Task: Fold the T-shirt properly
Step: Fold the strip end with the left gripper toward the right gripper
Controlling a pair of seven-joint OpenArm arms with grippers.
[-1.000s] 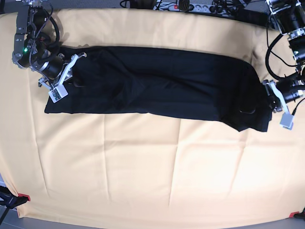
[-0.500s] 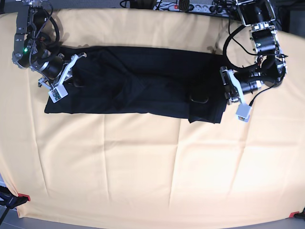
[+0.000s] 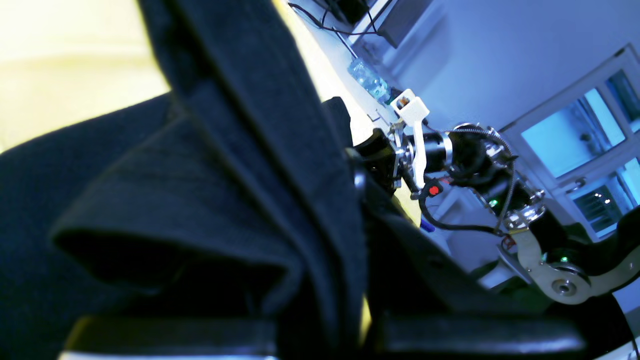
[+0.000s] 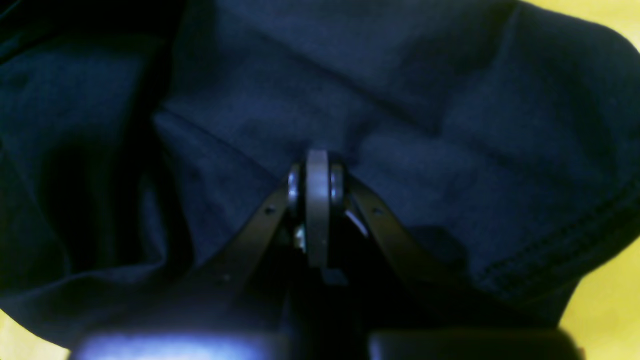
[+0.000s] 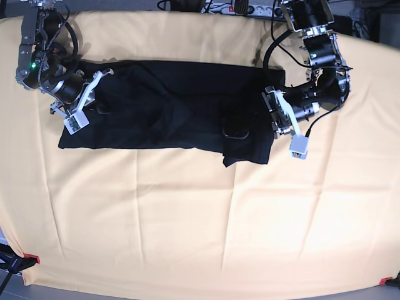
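The black T-shirt [image 5: 162,106] lies as a long band across the far half of the table, its right end doubled over to the left. My left gripper [image 5: 270,117] is at that folded right end, shut on a raised fold of the T-shirt [image 3: 200,190] that drapes over its fingers [image 3: 450,335]. At the shirt's left end my right gripper [image 5: 99,105] is held up over the cloth. Its fingertips [image 4: 317,175] are pinched together above the T-shirt [image 4: 450,125].
A pale yellow-orange cloth [image 5: 187,219] covers the whole table. A power strip and cables [image 5: 250,7] run along the back edge. Red clamps [image 5: 31,258] hold the cloth at the front corners. The right arm [image 3: 450,160] shows across the table in the left wrist view.
My left gripper has carried the shirt's right end leftward, folding it over, so the band is shorter. The right arm and the left end have not moved.
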